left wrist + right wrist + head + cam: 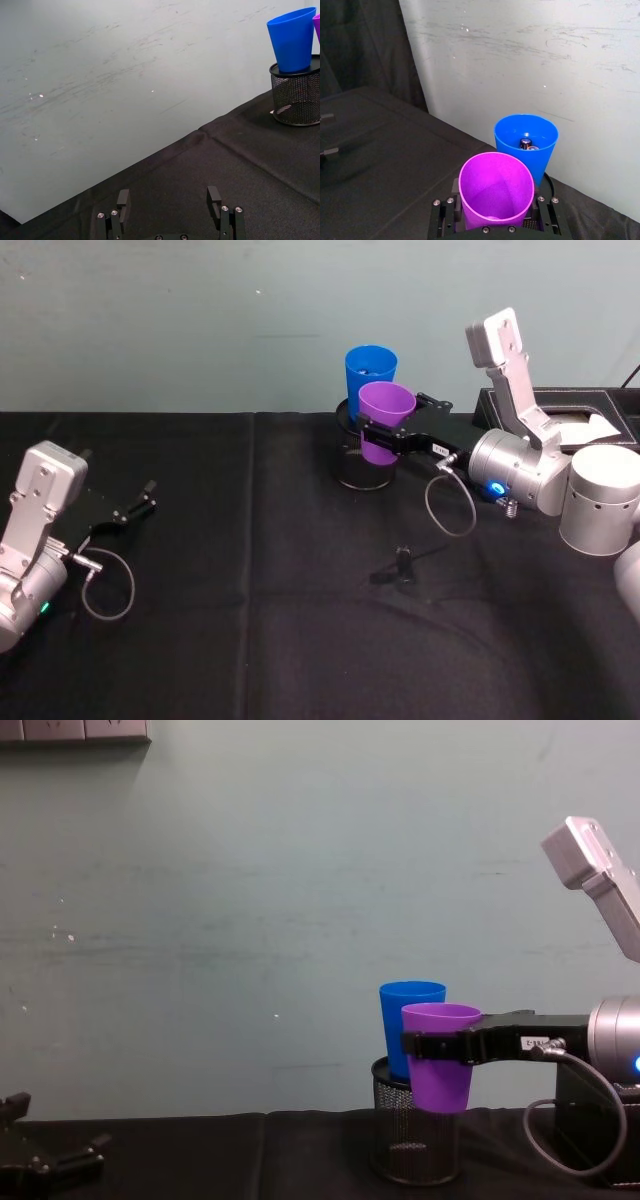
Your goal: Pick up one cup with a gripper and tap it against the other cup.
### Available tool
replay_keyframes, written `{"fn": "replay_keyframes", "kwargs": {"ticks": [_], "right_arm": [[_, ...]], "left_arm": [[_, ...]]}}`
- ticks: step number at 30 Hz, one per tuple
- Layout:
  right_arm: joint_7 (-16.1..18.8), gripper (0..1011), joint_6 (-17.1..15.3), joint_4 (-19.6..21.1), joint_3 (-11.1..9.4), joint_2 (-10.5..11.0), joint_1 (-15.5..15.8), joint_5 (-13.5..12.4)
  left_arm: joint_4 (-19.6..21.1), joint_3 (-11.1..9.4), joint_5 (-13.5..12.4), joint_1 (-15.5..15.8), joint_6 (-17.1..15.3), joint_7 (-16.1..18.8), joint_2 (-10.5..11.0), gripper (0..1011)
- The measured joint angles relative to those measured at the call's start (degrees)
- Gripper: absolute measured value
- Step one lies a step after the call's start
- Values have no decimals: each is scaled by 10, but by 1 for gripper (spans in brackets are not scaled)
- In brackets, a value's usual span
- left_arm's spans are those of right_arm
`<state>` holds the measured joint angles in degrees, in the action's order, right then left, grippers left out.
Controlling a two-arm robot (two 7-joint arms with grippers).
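Pickup done: right claw [385, 434] clamped on the purple cup [384, 421], held aloft just in front of the blue cup [370, 378] standing on the mesh holder [413, 1132], tap apparently pending; left claw [140, 503] spread, idle.

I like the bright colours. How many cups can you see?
2. The purple cup is held up off the table in the right gripper. The blue cup stands just behind it on the black mesh holder. None seems hidden.
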<state>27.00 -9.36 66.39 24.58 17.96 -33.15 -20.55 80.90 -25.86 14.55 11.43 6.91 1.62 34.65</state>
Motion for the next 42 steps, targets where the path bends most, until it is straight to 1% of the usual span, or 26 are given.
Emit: {"fn": "replay_keyframes", "kwargs": {"ticks": [42], "right_arm": [[0,741,0,0,0,0,0,0]], "left_arm": [[0,0,0,0,0,0,0,1000]]}}
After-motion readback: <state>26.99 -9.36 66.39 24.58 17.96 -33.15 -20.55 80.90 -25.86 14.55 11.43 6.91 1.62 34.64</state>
